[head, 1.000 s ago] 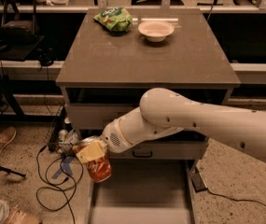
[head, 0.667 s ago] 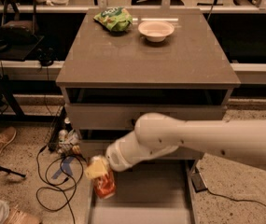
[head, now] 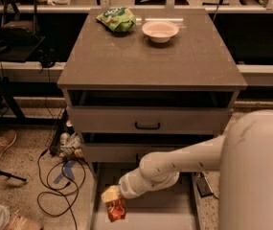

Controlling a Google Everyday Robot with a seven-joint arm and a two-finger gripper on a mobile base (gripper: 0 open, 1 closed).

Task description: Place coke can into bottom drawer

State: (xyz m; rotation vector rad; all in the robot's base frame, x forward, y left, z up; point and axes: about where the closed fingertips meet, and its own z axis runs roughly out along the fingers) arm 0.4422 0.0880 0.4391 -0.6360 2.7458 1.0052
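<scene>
Coke can (head: 117, 210): red, tilted, hanging low at the left-front of the open bottom drawer (head: 170, 212), just inside its left rail. Whether its base touches the floor yet, you can't tell from this view. Gripper (head: 112, 198): directly above the can, fingers closed on its upper end, so the can is still carried, not released. Change vs. 1 s ago: can and gripper have dropped and shifted slightly right, from level w/ the drawer fronts down into the tray. Meaning for you: transport is approx. done; what's left is prob. a small descent, then letting go. Arm (head: 174, 169): reaches in from the right across the drawer (it hides part of the tray floor). Risk: a tilted can may tip or roll on release.
</scene>
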